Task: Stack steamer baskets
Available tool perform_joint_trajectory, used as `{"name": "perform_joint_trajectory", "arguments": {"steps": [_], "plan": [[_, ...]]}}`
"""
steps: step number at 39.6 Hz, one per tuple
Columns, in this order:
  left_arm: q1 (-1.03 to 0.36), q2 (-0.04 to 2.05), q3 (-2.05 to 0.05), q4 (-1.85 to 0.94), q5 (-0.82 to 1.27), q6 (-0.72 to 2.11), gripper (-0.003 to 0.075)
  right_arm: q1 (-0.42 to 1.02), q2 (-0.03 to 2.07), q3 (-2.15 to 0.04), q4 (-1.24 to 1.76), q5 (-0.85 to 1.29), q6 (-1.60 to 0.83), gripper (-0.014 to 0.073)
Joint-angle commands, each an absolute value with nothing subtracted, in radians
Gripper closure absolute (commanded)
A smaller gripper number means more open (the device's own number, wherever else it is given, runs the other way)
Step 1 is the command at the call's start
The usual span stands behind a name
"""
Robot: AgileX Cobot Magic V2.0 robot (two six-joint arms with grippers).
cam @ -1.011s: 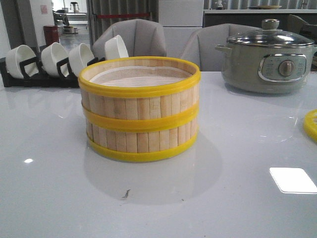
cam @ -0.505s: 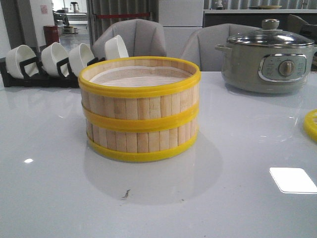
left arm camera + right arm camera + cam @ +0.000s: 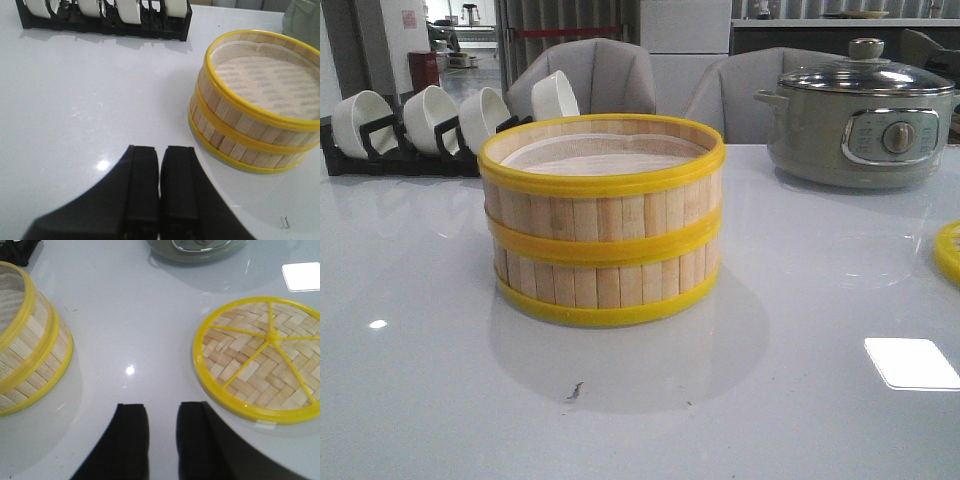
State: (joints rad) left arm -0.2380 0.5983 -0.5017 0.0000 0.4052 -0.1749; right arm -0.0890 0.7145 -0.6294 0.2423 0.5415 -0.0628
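Note:
Two steamer baskets (image 3: 602,225) stand stacked in the middle of the white table, pale slat walls with yellow bands, the top one uncovered. The stack also shows in the left wrist view (image 3: 255,107) and at the edge of the right wrist view (image 3: 27,345). The woven lid (image 3: 260,357) lies flat on the table to the right; only its edge (image 3: 948,250) shows in the front view. My left gripper (image 3: 160,150) is shut and empty over the bare table beside the stack. My right gripper (image 3: 162,407) is open and empty between the stack and the lid.
A grey-green electric pot (image 3: 860,115) with a glass lid stands at the back right. A black rack of white bowls (image 3: 430,125) stands at the back left, also in the left wrist view (image 3: 105,20). Grey chairs sit behind the table.

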Motion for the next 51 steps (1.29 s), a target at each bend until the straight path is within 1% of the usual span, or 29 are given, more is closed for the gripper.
{"name": "perform_joint_trajectory", "arguments": {"steps": [1, 2, 4, 15, 19, 21, 27, 29, 36, 43, 51], "plan": [[-0.237, 0.598, -0.529, 0.000, 0.320, -0.184, 0.0634, -0.091, 0.716, -0.657, 0.262, 0.474, -0.064, 0.0508], [-0.237, 0.598, -0.529, 0.000, 0.320, -0.184, 0.0634, -0.091, 0.716, -0.657, 0.262, 0.472, -0.064, 0.0547], [-0.237, 0.598, -0.529, 0.000, 0.320, -0.184, 0.0634, -0.091, 0.716, -0.657, 0.262, 0.466, -0.064, 0.0530], [-0.237, 0.598, -0.529, 0.000, 0.320, -0.184, 0.0634, -0.091, 0.716, -0.656, 0.290, 0.460, -0.064, 0.0537], [-0.237, 0.598, -0.529, 0.000, 0.320, -0.184, 0.0634, -0.091, 0.716, -0.656, 0.313, 0.463, -0.064, 0.0522], [-0.237, 0.598, -0.529, 0.000, 0.320, -0.184, 0.0634, -0.091, 0.716, -0.656, 0.312, 0.473, -0.064, 0.0482], [-0.237, 0.598, -0.529, 0.000, 0.320, -0.184, 0.0634, -0.091, 0.716, -0.656, 0.312, 0.550, -0.064, 0.0254], [-0.237, 0.598, -0.529, 0.000, 0.320, -0.184, 0.0634, -0.091, 0.716, -0.656, 0.313, 0.575, -0.064, 0.0225], [-0.237, 0.598, -0.529, 0.000, 0.320, -0.184, 0.0634, -0.091, 0.716, -0.656, 0.313, 0.647, -0.064, 0.0273], [-0.237, 0.598, -0.529, 0.000, 0.320, -0.184, 0.0634, -0.092, 0.718, -0.656, 0.309, 0.653, -0.064, 0.0274], [-0.237, 0.598, -0.529, 0.000, 0.320, -0.184, 0.0634, -0.136, 0.849, -0.690, 0.298, 0.633, -0.064, 0.0274]]}}
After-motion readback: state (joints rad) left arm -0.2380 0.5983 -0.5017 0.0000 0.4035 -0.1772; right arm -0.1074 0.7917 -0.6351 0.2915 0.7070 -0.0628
